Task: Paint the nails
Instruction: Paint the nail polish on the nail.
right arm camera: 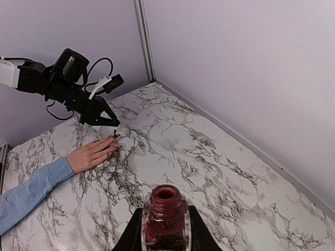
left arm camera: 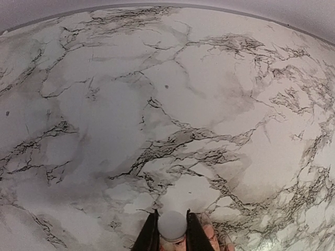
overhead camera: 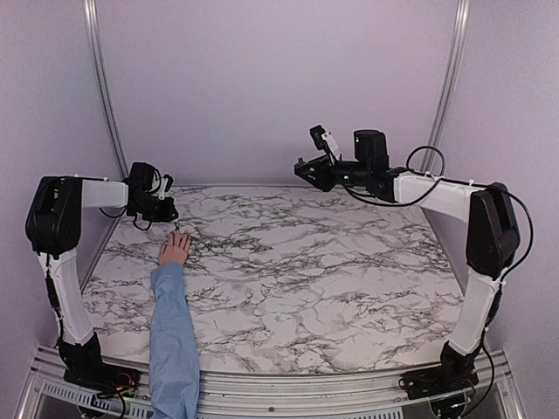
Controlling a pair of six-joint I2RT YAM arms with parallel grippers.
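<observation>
L end effector [right arm camera: 107,120]: clenched on the white brush cap [left arm camera: 172,225]. It sits upper left in the R wrist view, brush [right arm camera: 114,134] pointing down.
R end effector [right arm camera: 165,232]: clenched on the open bottle of dark red polish [right arm camera: 166,209], bottom centre of its own view. It's held up off the desk [overhead camera: 332,262], well apart from the hand.
Hand [overhead camera: 175,249]: palm down, flat on the desk, left of centre in the top view. Light blue sleeve [overhead camera: 170,332] runs to the bottom edge.
Nails [right arm camera: 116,142]: at the fingertips, right under the brush tip. Too small for me to say which are coated.
Brush vs nail: tip is at or just above a fingertip; can't tell if it's touching.
Step (my read): stroking one nail, or about to.
Risk 1: polish on skin or desk. Nails are tiny, and my L wrist view shows mostly marble w/ the cap blocking the tip, so I'm aiming nearly blind.
Risk 2: pressing too hard. Depth is hard to read from above, and the brush could splay or jab the finger.
Risk 3: person twitches mid-stroke and it smears.
Risk 4: open bottle tips in the R grip if that arm moves, and spills.
Risk 5: brush runs dry, so I'd need a re-dip across the desk and could drip on the way.
</observation>
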